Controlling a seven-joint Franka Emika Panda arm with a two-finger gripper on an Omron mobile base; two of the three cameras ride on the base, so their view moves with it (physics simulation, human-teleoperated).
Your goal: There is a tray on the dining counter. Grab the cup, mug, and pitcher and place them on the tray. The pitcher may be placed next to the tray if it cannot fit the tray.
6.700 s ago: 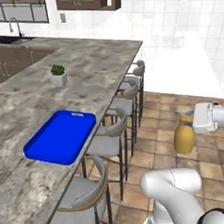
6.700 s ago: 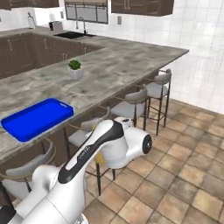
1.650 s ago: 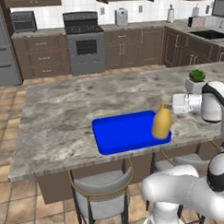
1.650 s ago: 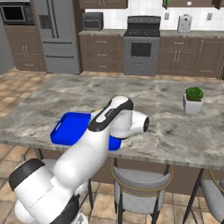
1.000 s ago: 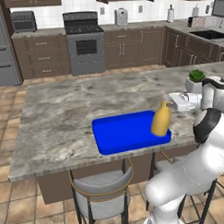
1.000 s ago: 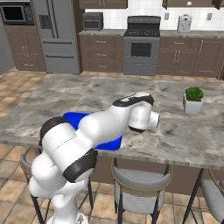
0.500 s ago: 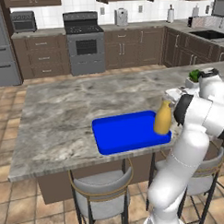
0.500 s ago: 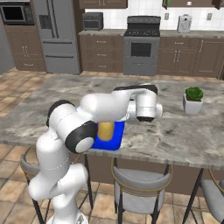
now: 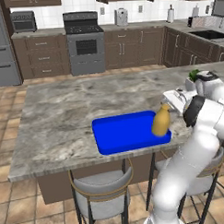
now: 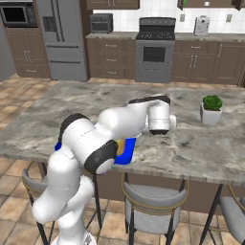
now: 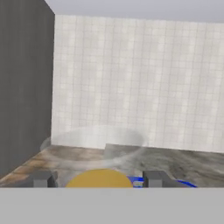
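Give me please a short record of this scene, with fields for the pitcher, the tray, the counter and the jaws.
pitcher: yellow-orange, upright at the right end of the tray
tray: bright blue, flat on the counter near its front edge
counter: marbled stone top, small potted plant toward its right end
gripper: beside the pitcher
jaws: open, one finger on each side of the pitcher's top, no contact visible

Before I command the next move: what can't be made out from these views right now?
- Gripper: in the hand view the fingertips flank the pitcher; whether they touch it can't be told.
- Pitcher's base: cut off by the bottom of the hand view; the arm hides most of the pitcher in the right base view.
- Tray: in the right base view the arm covers nearly all of it.
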